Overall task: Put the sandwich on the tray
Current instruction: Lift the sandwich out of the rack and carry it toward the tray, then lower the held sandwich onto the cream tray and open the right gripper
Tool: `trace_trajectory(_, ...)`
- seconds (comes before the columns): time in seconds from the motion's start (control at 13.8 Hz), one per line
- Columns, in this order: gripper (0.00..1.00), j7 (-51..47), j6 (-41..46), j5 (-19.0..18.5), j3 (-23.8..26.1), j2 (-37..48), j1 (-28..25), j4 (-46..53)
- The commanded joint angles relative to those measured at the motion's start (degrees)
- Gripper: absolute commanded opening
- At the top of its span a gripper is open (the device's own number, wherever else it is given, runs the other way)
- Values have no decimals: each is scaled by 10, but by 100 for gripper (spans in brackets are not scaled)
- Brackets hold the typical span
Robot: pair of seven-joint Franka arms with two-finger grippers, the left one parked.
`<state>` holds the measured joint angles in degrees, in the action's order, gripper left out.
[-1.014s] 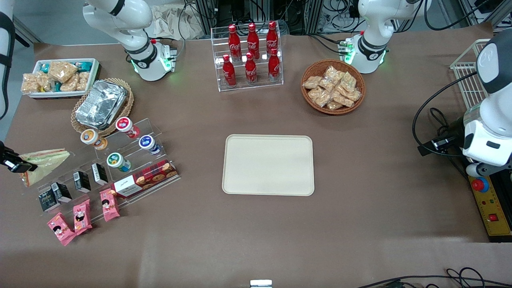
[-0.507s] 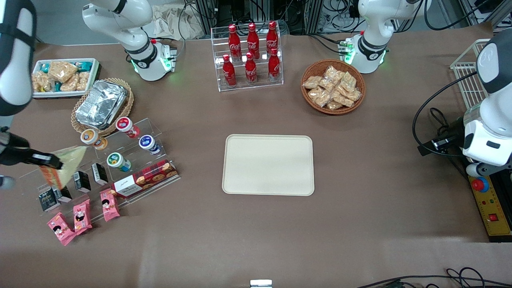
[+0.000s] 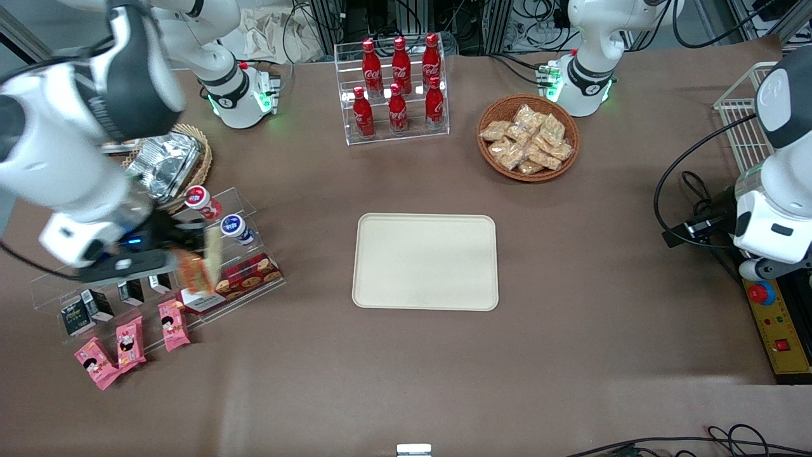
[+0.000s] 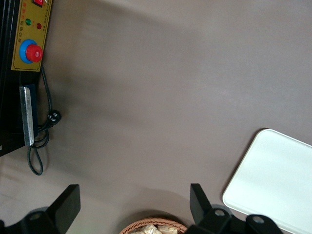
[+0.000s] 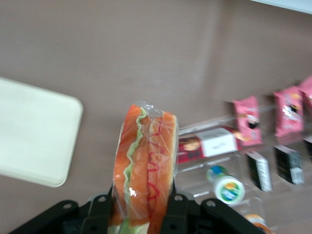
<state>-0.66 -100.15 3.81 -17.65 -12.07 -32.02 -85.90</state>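
Note:
My right gripper [image 3: 184, 263] is shut on the sandwich [image 3: 202, 265], a wrapped wedge with orange, pink and green layers, and holds it in the air above the clear snack rack. In the right wrist view the sandwich [image 5: 145, 168] stands clamped between the two fingers [image 5: 100, 214]. The cream-beige tray [image 3: 425, 261] lies flat in the middle of the table, well toward the parked arm's end from the gripper. Part of it shows in the right wrist view [image 5: 34, 131] and in the left wrist view [image 4: 275, 178].
Under the gripper is a clear tiered rack [image 3: 158, 254] with yogurt cups, black cartons, a biscuit box [image 3: 231, 282] and pink packets [image 3: 130, 339]. A foil container in a basket [image 3: 168, 162], a cola bottle rack [image 3: 396, 89] and a snack basket [image 3: 528, 136] stand farther back.
My right gripper has lifted the sandwich from the table's working-arm end and carried it over the snack rack toward the tray. The arm now covers the white snack tray.

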Motion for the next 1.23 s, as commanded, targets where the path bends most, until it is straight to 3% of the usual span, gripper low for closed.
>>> trace_trajectory(0.0,37,11,-32,8,10,-40,-54,13)
trace_trajectory(0.22,37,22,-89,7,86,-84,-59,13)
trace_trajectory(0.43,37,83,-148,2,127,-126,-60,13)
trace_trajectory(0.58,37,131,-175,0,130,-145,-81,13)
trace_trajectory(0.8,37,185,-216,-40,130,-173,-106,13)
trace_trajectory(1.01,37,199,-276,-76,130,-219,-136,13)
trace_trajectory(1.16,37,200,-300,-79,130,-250,-147,13)
